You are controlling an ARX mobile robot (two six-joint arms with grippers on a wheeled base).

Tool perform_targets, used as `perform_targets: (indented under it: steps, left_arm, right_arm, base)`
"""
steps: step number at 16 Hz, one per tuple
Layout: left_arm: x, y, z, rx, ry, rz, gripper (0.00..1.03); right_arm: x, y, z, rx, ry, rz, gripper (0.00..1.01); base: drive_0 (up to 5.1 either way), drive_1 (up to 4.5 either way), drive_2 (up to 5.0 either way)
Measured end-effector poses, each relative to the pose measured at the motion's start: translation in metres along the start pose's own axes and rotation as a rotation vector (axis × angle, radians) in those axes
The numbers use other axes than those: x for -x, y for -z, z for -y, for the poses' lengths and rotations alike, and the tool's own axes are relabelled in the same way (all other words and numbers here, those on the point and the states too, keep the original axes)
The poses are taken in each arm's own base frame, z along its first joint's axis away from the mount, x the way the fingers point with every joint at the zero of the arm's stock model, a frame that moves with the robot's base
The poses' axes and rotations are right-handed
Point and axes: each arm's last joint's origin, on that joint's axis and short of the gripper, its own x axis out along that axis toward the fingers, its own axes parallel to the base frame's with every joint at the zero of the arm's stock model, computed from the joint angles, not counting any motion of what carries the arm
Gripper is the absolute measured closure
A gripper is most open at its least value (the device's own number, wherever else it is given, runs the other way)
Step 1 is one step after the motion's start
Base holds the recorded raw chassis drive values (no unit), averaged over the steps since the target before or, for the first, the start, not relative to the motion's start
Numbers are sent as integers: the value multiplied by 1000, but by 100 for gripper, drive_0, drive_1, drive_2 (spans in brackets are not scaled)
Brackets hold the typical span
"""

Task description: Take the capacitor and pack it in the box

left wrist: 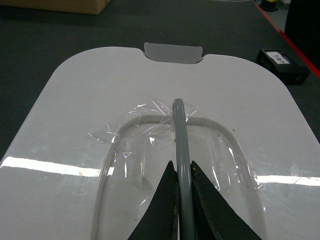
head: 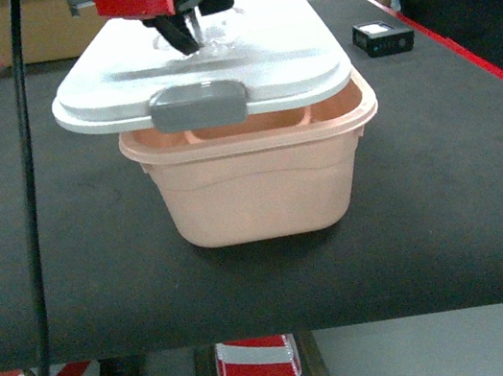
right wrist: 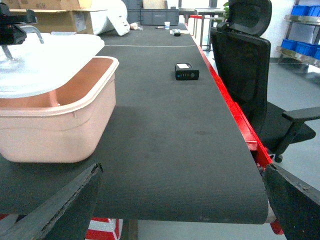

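The left tool was clenched on the thin grey handle of the white lid, its two dark fingers pinching the bar from either side, with the bar running straight ahead of the tool along the lid's long axis toward the far grey clip. Crinkled clear film lay over the handle recess just ahead of the fingers. In the head view the lid sat askew over the peach-pink box: it was shifted toward the left arm's side and rode above the rim, so a strip of the box's interior showed open below the near grey clip. The box stood directly beneath the left tool on the black desk. The right tool hung low at the near desk edge with its fingers spread wide and nothing between them; the box lay ahead and to its left, well apart. A small black device rested farther ahead of the right tool, near the red edge of the desk; whether it was the capacitor could not be told. The left arm was plainly the nearer one, and the lid probably needed lifting clear along its long axis before anything could go inside.
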Motion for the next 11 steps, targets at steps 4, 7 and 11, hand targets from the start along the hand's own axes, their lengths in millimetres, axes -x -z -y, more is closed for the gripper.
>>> perform_targets:
  steps: [4, 7, 11]
  left_arm:
    - [-1, 4, 18, 7, 6, -23, 101]
    - [-10, 9, 23, 4, -25, -54, 101]
    - [-8, 9, 25, -1, -23, -76, 101]
  right_arm:
    - [0, 0, 0, 0, 0, 0, 3]
    - [0, 0, 0, 0, 0, 0, 3]
    - [0, 0, 0, 0, 0, 0, 3]
  base:
    - [0, 0, 0]
    - [0, 0, 0]
    - [0, 0, 0]
